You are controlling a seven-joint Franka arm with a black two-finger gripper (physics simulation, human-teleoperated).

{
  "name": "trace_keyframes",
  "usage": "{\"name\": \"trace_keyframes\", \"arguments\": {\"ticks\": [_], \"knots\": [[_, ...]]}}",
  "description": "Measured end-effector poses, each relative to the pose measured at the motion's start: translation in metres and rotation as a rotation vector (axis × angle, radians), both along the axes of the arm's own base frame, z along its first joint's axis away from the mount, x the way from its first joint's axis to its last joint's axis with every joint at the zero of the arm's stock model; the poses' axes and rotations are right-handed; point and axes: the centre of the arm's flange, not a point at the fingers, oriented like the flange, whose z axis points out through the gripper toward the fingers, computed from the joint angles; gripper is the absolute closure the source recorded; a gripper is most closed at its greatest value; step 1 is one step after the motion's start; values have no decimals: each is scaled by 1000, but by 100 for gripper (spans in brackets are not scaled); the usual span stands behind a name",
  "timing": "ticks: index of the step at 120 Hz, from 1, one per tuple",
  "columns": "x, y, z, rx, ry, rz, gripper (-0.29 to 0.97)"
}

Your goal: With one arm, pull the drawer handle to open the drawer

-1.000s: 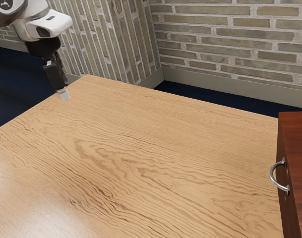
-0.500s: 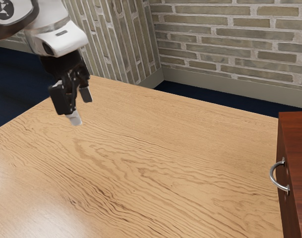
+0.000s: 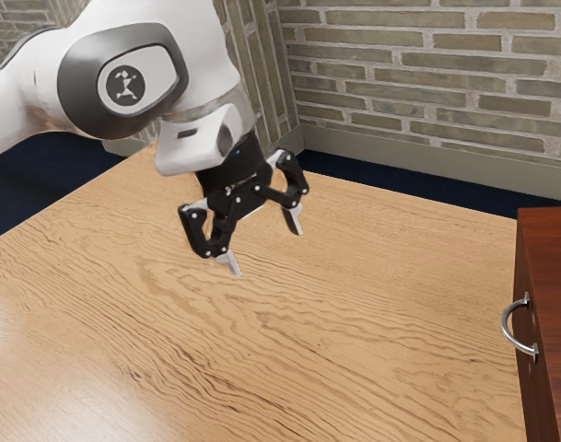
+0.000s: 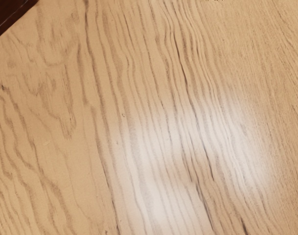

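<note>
1. Claw (image 3: pixel 264 246): black two-finger claw on the white and grey seven-joint arm (image 3: pixel 123 83). Fingers spread wide, nothing between them. It hangs just above the desk, pointing down and toward the exterior view's right.
2. Desk (image 3: pixel 308 368): broad light-oak wooden desk with strong wavy grain. The wrist view looks onto bare grain with a pale glare patch (image 4: pixel 188 147).
3. Drawer unit (image 3: pixel 549 276): dark red-brown wooden drawer unit at the desk's far end, cut by the exterior view's right edge. Judged not yet pulled out.
4. Handle (image 3: pixel 518 327): curved silver metal bow handle on the unit's face, bowing toward the exterior view's left. Well apart from the claw, with open desk between.
5. Step in hand, by judgement: the approach, with no contact made.
6. Method advised: carry the claw across toward the exterior view's right at the handle's height, clear of the desk surface.
7. Method advised: turn the wrist so one finger can pass behind the bow and one in front, with the fingers left wide until they straddle it.
8. Method advised: close on the middle of the bow, then pull straight out along the drawer's travel, not sideways.
9. Risk noted: a low or tilted arrival may strike the unit's face or slip off the thin bar.
</note>
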Motion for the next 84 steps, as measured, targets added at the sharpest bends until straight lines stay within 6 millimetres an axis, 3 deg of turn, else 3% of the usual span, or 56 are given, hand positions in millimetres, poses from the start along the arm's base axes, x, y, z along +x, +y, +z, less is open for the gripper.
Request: {"name": "trace_keyframes", "arguments": {"ticks": [29,47,56,73,84], "knots": [[18,-82,-23,-70,-121,-393,16],[25,-122,-37,-120,-181,-568,21],[34,-124,-42,-131,-212,-613,22],[62,-100,-52,-126,-272,-638,26],[66,-109,-54,-124,-304,-694,28]]}}
